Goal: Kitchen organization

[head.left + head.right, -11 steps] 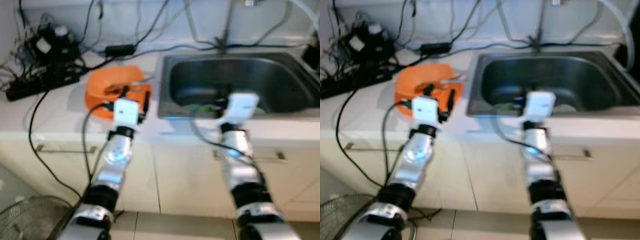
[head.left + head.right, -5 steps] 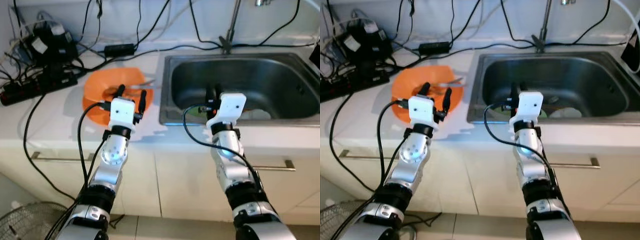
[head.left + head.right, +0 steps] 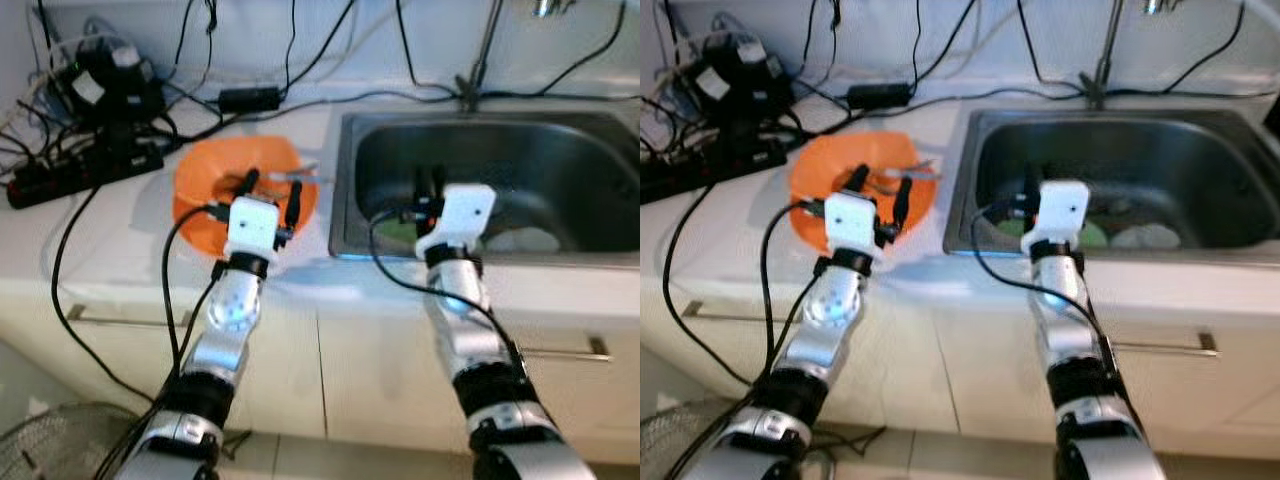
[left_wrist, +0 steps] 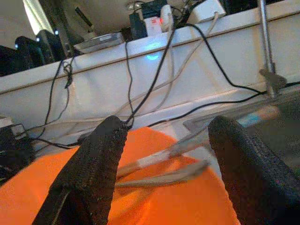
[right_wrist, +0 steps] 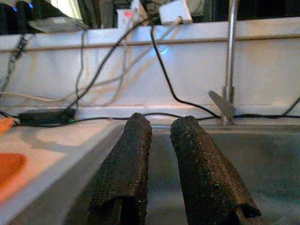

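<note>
An orange bowl (image 3: 210, 185) sits on the white counter left of the sink, with metal utensils (image 4: 159, 157) lying in it. My left gripper (image 3: 272, 185) hovers over the bowl's right side, open, its fingers (image 4: 93, 173) astride the utensils and touching nothing. My right gripper (image 3: 428, 180) is above the front left part of the steel sink (image 3: 560, 140), shut with nothing between its fingers (image 5: 126, 173). A green thing (image 3: 1095, 233) lies on the sink floor beneath it, and a white dish to the right of it.
A faucet (image 3: 482, 55) rises behind the sink. A black power strip (image 3: 85, 170), adapters and several cables crowd the counter's back left. Cabinet fronts with bar handles (image 3: 110, 320) lie below the counter edge. A wire fan guard (image 3: 45, 450) stands on the floor at the lower left.
The picture has shifted and sharpened as the camera moved. Both grippers keep about the same places over the bowl and the sink.
</note>
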Robot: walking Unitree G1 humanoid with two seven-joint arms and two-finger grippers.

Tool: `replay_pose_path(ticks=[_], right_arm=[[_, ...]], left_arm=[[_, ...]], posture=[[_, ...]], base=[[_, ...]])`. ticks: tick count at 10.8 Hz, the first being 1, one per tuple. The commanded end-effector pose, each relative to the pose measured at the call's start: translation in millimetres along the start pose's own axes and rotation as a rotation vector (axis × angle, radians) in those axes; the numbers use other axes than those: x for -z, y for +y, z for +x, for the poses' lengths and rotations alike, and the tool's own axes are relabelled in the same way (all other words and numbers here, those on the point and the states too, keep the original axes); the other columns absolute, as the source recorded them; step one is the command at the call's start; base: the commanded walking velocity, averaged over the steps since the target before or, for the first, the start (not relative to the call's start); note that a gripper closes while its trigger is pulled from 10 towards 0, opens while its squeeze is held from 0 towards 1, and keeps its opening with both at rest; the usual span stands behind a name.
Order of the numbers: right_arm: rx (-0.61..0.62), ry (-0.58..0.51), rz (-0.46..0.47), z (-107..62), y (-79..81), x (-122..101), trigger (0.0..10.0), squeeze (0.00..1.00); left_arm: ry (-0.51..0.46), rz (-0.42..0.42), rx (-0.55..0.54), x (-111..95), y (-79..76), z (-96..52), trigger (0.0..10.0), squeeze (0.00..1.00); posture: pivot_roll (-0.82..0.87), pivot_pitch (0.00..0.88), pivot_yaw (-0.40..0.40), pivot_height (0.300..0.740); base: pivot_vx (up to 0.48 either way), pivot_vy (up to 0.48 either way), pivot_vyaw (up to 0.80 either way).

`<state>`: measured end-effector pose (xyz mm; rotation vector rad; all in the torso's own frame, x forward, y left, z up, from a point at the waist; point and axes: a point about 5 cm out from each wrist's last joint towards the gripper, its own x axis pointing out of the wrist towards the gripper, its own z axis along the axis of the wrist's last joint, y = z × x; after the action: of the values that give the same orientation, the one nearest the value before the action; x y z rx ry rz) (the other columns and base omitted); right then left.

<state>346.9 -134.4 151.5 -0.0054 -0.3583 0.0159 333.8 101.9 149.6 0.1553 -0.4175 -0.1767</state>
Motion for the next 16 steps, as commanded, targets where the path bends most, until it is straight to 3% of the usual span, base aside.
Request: replay_pose_path(ticks=[1,6,10,12,13,14,16], right_arm=[[0.008,-0.015,0.013,2.1,-0.2,-3,10.0,0.0],[0.003,-0.011,0.02,2.6,2.4,-2,10.0,0.0],[0.002,-0.009,0.015,2.9,1.6,-2,10.0,0.0],[-0.001,-0.003,0.013,2.5,1.7,-1,10.0,0.0],[-0.002,-0.003,0.013,2.5,1.8,-1,10.0,0.0],[-0.002,-0.003,0.013,2.4,1.9,-1,10.0,0.0],[-0.004,0.0,0.015,2.3,2.5,-1,10.0,0.0]], left_arm=[[-0.008,0.005,0.018,-1,-2.4,-1.3,10.0,0.0],[-0.004,0.068,0.068,-2,-4.2,-10.2,10.0,0.0],[0.028,0.122,0.086,1,-1.7,-5.5,10.0,0.0],[0.032,0.222,0.126,0,0.6,1.1,10.0,0.0],[0.022,0.234,0.122,-4,3.4,3.6,10.0,0.0],[0.017,0.318,0.135,-8,9.0,7.1,10.0,0.0],[0.006,0.401,0.153,-15,15.7,13.2,10.0,0.0]], posture=[[0.09,0.0,0.076,0.74],[0.09,0.0,0.077,0.74],[0.09,0.0,0.077,0.74],[0.09,0.0,0.074,0.74],[0.09,0.0,0.074,0.74],[0.09,0.0,0.072,0.74],[0.1,0.0,0.071,0.74]], base=[[0.0,0.0,0.0],[0.0,0.0,0.0],[0.0,0.0,0.0],[0.0,0.0,0.0],[0.0,0.0,0.0],[0.0,0.0,0.0],[0.0,0.0,0.0]])
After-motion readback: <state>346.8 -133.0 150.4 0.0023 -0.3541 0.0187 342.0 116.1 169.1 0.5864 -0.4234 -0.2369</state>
